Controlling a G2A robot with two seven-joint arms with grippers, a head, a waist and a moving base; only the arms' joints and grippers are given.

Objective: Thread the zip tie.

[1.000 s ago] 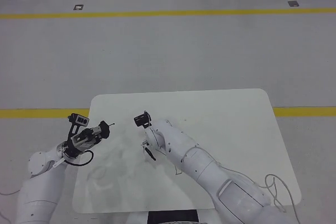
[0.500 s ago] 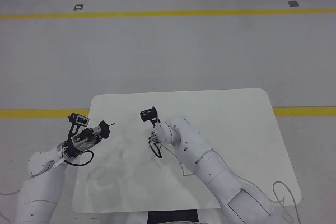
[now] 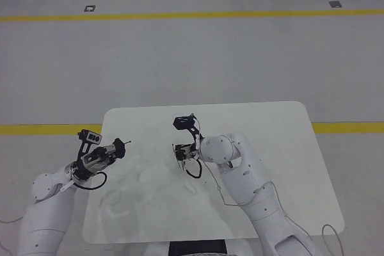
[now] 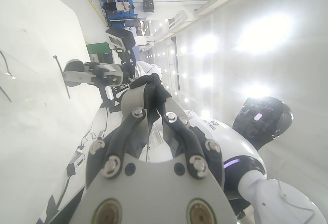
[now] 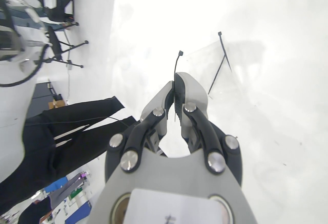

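Two arms are up over the white counter [image 3: 275,128], well apart, and the black zip tie [image 5: 176,63] is with the right one. The right end effector [image 5: 174,84] is pinched fully closed on the strap partway along. The square head stands clear above the fingertips and the thin tail runs down between the pads. From the left wrist camera the same zip tie [image 4: 61,73] stands roughly upright, crossing the closed tips of the right end effector [image 4: 67,76], well above the counter near its middle. Gripping it mid-strap looks deliberate to me, since it leaves both the head and the tail free to be worked.

The left end effector [image 3: 118,149] hangs over the counter's left edge, pointed across at its partner. Its fingers [image 4: 138,117] are drawn together, with something dark bunched at the tips. I can't tell whether that is a held thing or just padding on the pads.

Two spare zip ties [image 5: 222,45] lie crossed on the counter a little beyond the right end effector, untouched.

My read is that threading hasn't begun. The tail has to be curled round to meet the head, and with a strap this thin and springy the lining-up will be the fiddly part.
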